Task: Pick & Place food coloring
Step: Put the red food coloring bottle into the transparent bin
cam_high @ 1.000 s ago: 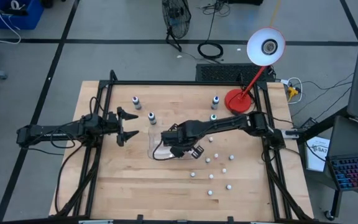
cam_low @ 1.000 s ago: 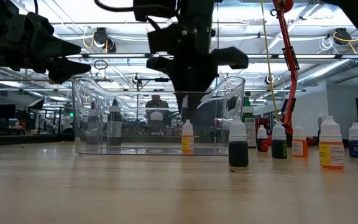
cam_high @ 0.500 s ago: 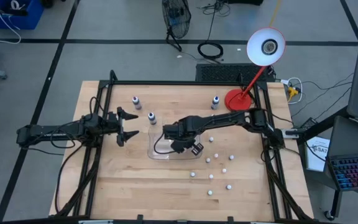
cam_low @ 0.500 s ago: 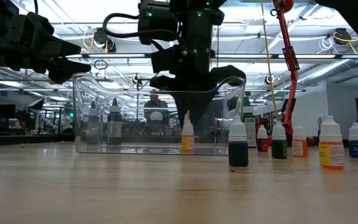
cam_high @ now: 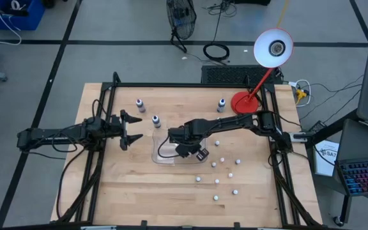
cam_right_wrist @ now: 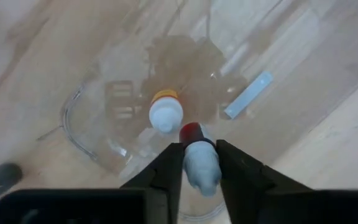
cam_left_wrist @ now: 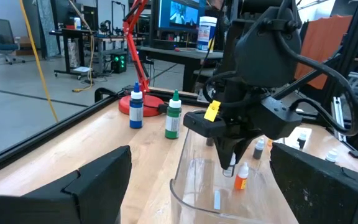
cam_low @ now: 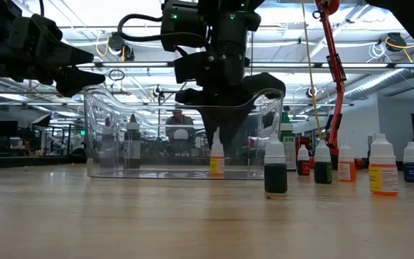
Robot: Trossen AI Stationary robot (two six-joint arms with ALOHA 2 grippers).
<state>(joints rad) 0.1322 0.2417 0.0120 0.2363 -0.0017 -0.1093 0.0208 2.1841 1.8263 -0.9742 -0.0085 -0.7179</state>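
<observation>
Right gripper (cam_right_wrist: 199, 163) is pointed down into the clear rectangular plastic tray (cam_high: 160, 155), mid-table, fingers clenched on a small pale dropper bottle with a red band (cam_right_wrist: 199, 160). In the right wrist view the bottle sits between the two dark fingers (cam_right_wrist: 166, 171), cap up, over the tray floor. Whether its base touches the floor: can't tell.

Already in the tray: one small pale bottle with an orange-yellow band (cam_right_wrist: 165, 112), upright, just beside the held one. The same bottle shows in the low view (cam_low: 217, 160) and the left wrist view (cam_left_wrist: 242, 176), directly below the right gripper (cam_left_wrist: 230, 163). A pale flat strip (cam_right_wrist: 247, 95) lies on the tray floor near it.

Left gripper (cam_high: 135, 130) hovers to the left of the tray, fingers spread apart, holding nothing; tray edge is near it but not touched.

Other food coloring bottles on the light wooden table (cam_high: 107, 185):
- two dark-capped ones (cam_high: 140, 104) toward the far left, one of them near the tray's far corner
- blue-topped one (cam_high: 222, 103) beside the red desk lamp base (cam_high: 242, 102)
- scatter of white-capped bottles (cam_high: 217, 181) on the right half, some close to the tray
- dark-green-bodied bottle (cam_low: 275, 166) standing in front of the tray in the low view, outside it
</observation>
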